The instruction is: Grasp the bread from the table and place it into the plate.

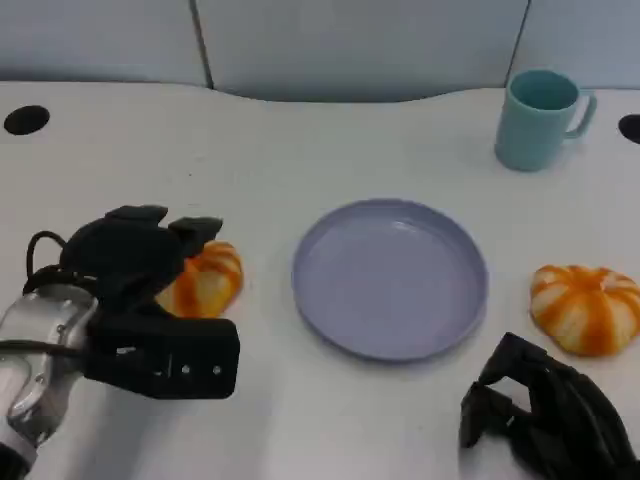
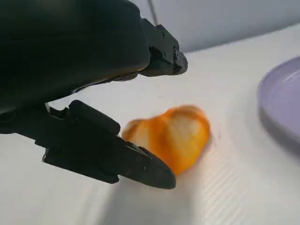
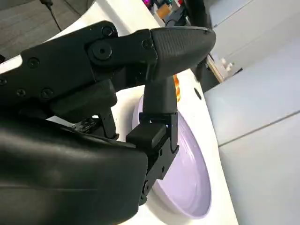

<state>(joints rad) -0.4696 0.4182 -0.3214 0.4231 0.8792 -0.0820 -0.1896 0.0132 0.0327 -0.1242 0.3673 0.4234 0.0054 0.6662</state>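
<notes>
An orange-and-white striped bread (image 1: pixel 208 281) lies on the white table left of the lilac plate (image 1: pixel 390 275). My left hand (image 1: pixel 140 290) sits over its near-left side, fingers apart. In the left wrist view the bread (image 2: pixel 171 136) rests on the table between the upper fingers (image 2: pixel 159 51) and the lower one (image 2: pixel 122 159), neither closed on it; the plate's rim (image 2: pixel 281 98) shows beyond. A second striped bread (image 1: pixel 585 308) lies right of the plate. My right hand (image 1: pixel 540 415) rests near the table's front right, holding nothing, with the plate (image 3: pixel 183 178) past its fingers (image 3: pixel 168 47).
A teal mug (image 1: pixel 540 118) stands at the back right, behind the plate. Black cable holes (image 1: pixel 26 119) sit in the tabletop at the far left and far right edges. A grey wall panel runs behind the table.
</notes>
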